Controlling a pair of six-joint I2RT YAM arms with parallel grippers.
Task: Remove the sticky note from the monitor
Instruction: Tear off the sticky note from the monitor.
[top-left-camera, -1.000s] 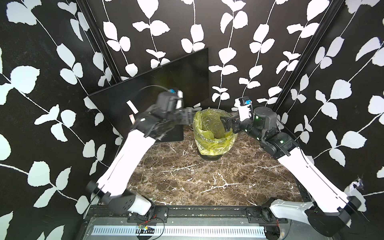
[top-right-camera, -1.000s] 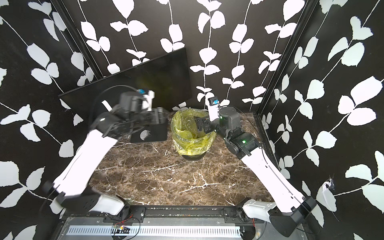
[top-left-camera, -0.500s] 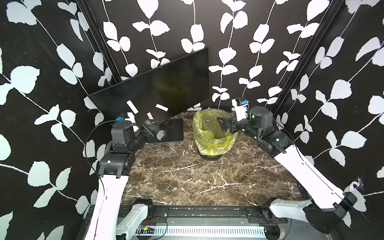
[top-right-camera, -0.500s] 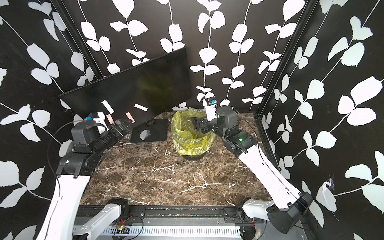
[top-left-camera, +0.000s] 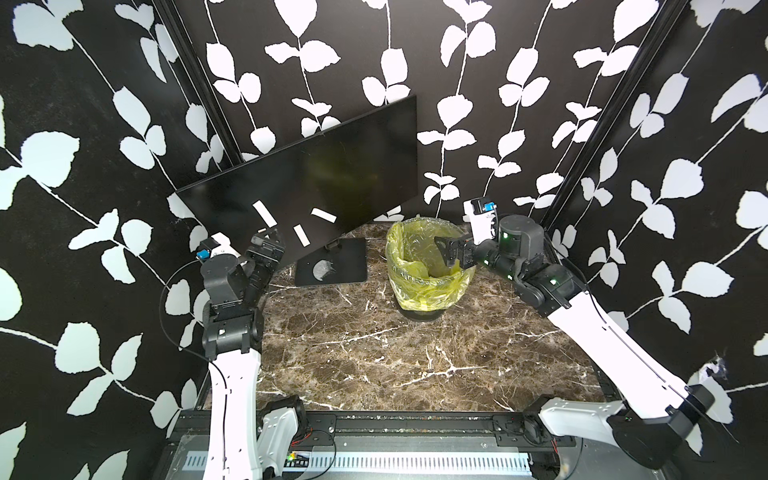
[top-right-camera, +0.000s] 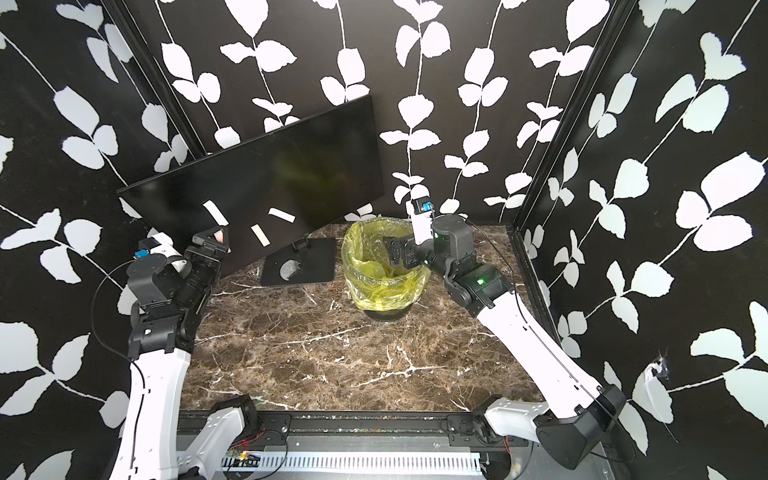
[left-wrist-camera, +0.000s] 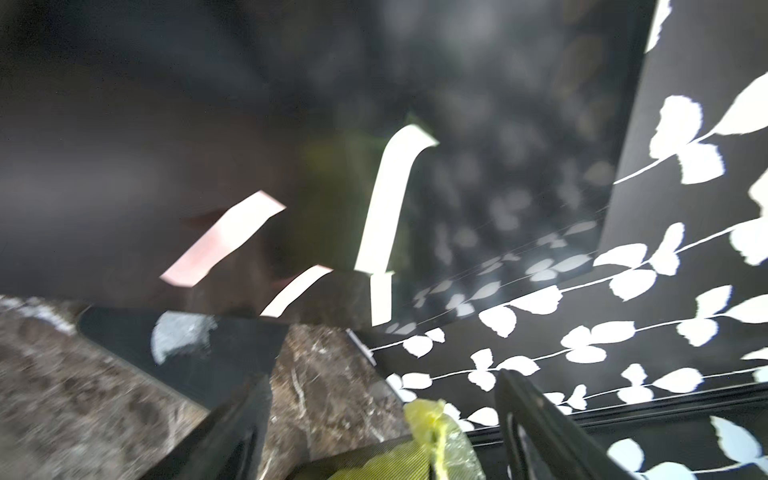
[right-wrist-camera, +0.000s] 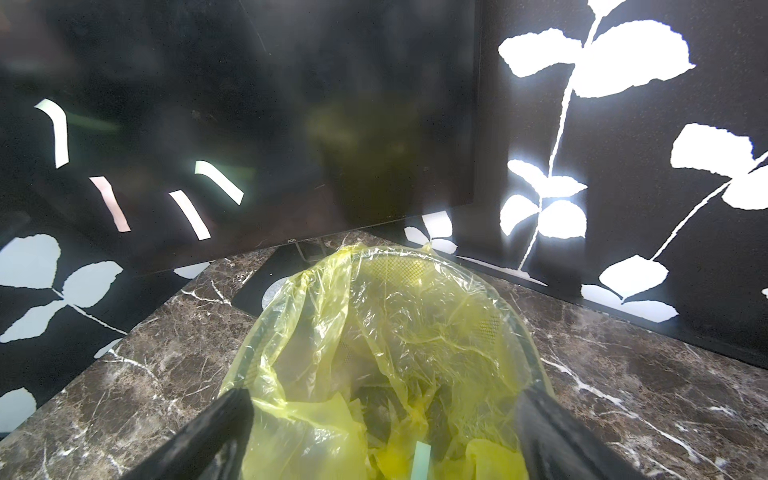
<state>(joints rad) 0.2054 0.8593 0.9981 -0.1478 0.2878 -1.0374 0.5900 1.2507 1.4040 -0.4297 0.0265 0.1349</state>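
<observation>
I see the monitor (top-left-camera: 332, 166), glossy black, angled across the table's (top-left-camera: 374, 353) 11 o'clock corner, with its base plate (top-left-camera: 332, 262) flat on the marble. Pale sticky notes (top-left-camera: 323, 215) cling near its lower edge. The left gripper (top-left-camera: 266, 243), jaws parted and empty, sits just beside that edge at 9 o'clock. The right gripper (top-left-camera: 446, 251), released, hangs over the lined bin (top-left-camera: 428, 286) at 12 o'clock. Bare marble runs from the bin to 6 o'clock.

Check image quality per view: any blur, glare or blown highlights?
Left wrist view: soft throughout, monitor and sticky notes smeared. Right wrist view: white wall leaves blown out, bin liner in focus. Both top views: sharp, with a faint yellow-green reflection on the monitor.
</observation>
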